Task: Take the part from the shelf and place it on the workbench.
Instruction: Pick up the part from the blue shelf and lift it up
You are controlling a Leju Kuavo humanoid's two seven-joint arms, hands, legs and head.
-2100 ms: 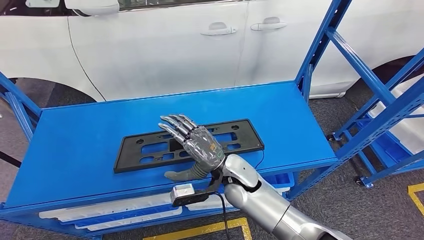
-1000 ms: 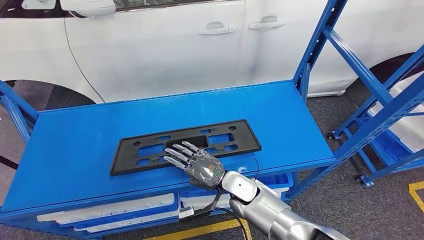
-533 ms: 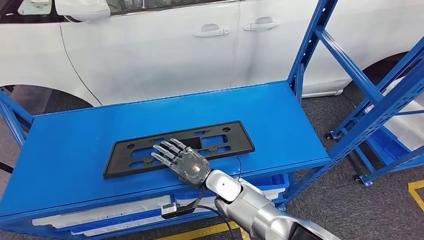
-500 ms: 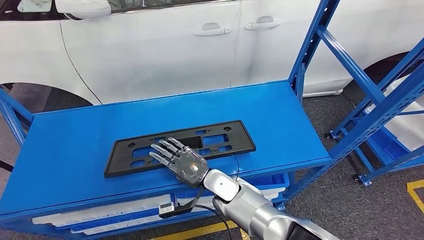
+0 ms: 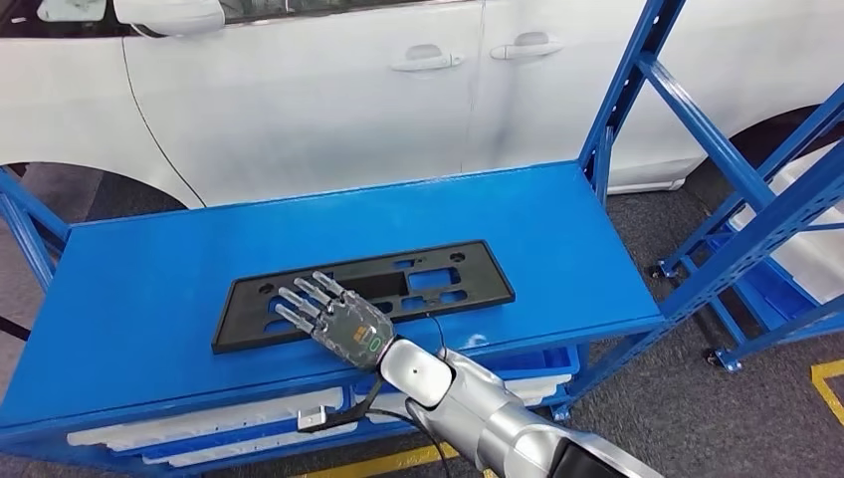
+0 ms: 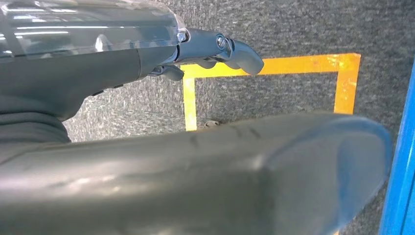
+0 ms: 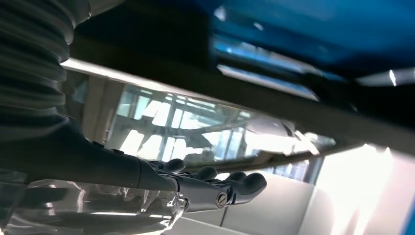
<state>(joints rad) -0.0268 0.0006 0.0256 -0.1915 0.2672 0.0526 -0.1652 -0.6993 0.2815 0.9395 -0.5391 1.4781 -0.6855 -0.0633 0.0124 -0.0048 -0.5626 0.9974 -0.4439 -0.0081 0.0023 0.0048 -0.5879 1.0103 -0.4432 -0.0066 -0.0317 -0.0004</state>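
You are looking at the black part (image 5: 363, 289) lying flat on the blue surface (image 5: 149, 289), its long side running roughly from 9 o'clock to 3 o'clock, a little nearer the front edge than the back. Over the last two seconds your right hand (image 5: 333, 321) has been sinking from above the middle of the part and sliding toward 8 o'clock; it is now resting low over the part's near edge, left of centre. Its fingers (image 5: 299, 297) are lying spread and straight across the black frame, gripping nothing, so the part is free and sitting flat.

That is reading as an approach before a grasp: the frame is not yet picked up, and what comes next is bringing the hand in to grip it. Watch that near edge as you are reaching in to grip.

Your left hand (image 6: 215, 49) is hanging beside the body over grey carpet and a yellow floor line (image 6: 274, 66); its fingers are curling loosely and holding nothing.
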